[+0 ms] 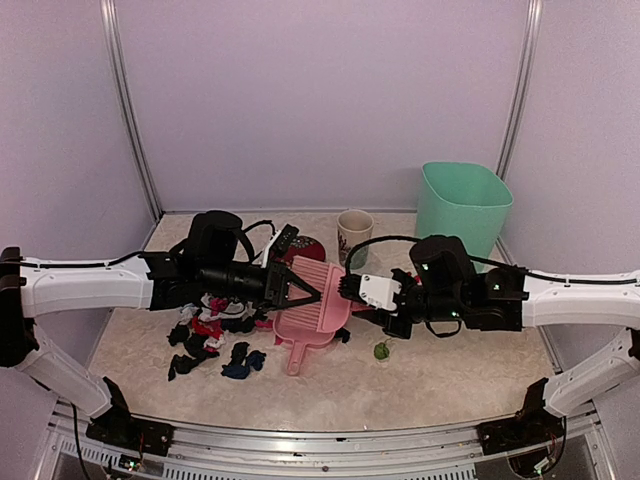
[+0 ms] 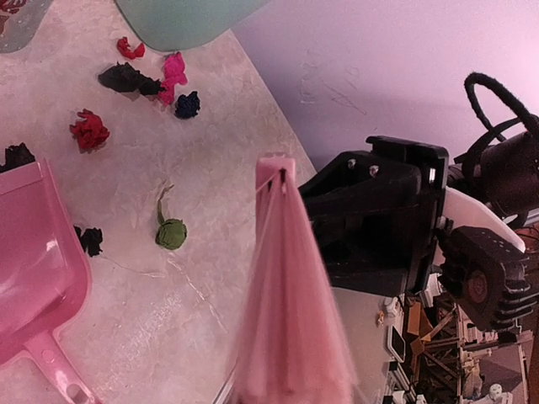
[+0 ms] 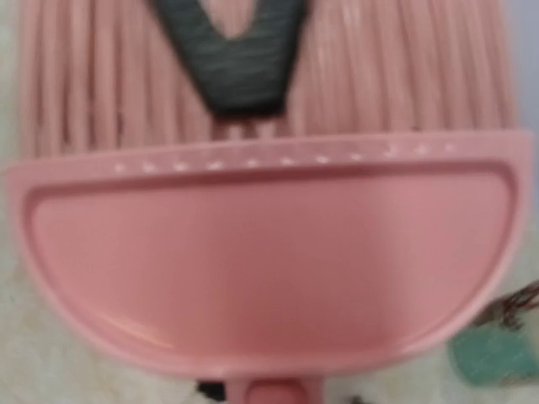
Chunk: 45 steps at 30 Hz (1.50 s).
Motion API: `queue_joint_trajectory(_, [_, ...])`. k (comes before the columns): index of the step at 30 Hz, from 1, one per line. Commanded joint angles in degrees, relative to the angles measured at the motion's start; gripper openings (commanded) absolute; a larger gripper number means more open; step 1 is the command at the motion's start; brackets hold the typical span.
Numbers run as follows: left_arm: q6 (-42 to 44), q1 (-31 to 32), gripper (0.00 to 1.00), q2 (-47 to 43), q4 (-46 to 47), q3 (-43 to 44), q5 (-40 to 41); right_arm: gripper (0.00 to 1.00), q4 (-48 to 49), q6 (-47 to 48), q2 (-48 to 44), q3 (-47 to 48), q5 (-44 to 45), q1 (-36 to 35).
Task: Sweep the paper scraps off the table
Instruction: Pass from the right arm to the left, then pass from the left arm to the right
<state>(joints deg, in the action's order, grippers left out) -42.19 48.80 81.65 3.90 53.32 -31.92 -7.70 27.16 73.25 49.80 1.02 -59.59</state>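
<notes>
paper scraps [image 1: 208, 338]: crumpled, mostly black, clustered left | table [image 1: 450, 390]: beige, mottled

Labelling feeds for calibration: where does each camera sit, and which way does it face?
Top external: above and behind the arm bases, facing forward and down over the table; both arms, left gripper and right gripper show.
Left wrist: on the left arm, facing along its pink brush; the right arm shows.
Right wrist: close over the pink dustpan; the left gripper's fingers show.
Shared: top and left wrist both show the green scrap.
</notes>
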Motion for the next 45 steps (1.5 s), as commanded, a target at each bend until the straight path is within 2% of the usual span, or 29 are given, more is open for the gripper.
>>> queue_joint_trajectory(1, [-0.1,-0.9,0.0,-2.2,2.0,-1.2,1.2,0.5,2.5,-3.2,-3.3,-1.3,0.7,-0.5])
queue_joint_trajectory(5, [-0.7,-2.5,0.0,-3.8,3.6,-3.1,1.5,0.69,0.6,-6.2,-6.2,-1.9,-2.4,1.7])
queue_joint_trajectory(9, [-1.7,-4.0,0.0,-6.0,7.8,-6.2,0.5,0.76,0.1,-11.2,-9.3,-3.7,-7.5,5.6])
queue_joint_trajectory(17, [-2.4,-5.3,0.0,-11.5,17.2,-11.7,-0.1,0.77,2.7,-28.1,-9.7,-4.2,-19.4,13.2])
queue_joint_trajectory(22, [-2.7,-5.3,0.0,-13.9,22.7,-13.3,-0.8,0.77,11.0,-43.1,-8.3,-5.9,-29.5,16.0])
queue_joint_trajectory(29, [-3.7,-3.5,0.0,-15.7,30.9,-14.6,-1.4,0.77,30.1,-58.3,-8.3,-8.4,-36.7,16.1])
queue_joint_trajectory(33, [-3.3,-2.1,0.0,-16.2,33.4,-14.3,-1.3,0.77,37.4,-63.6,-6.5,-6.7,-39.7,16.1])
queue_joint_trajectory(45, [-1.4,-1.1,0.0,-18.4,36.0,-14.7,-0.9,0.69,47.0,-71.4,-4.0,-2.5,-42.4,16.1])
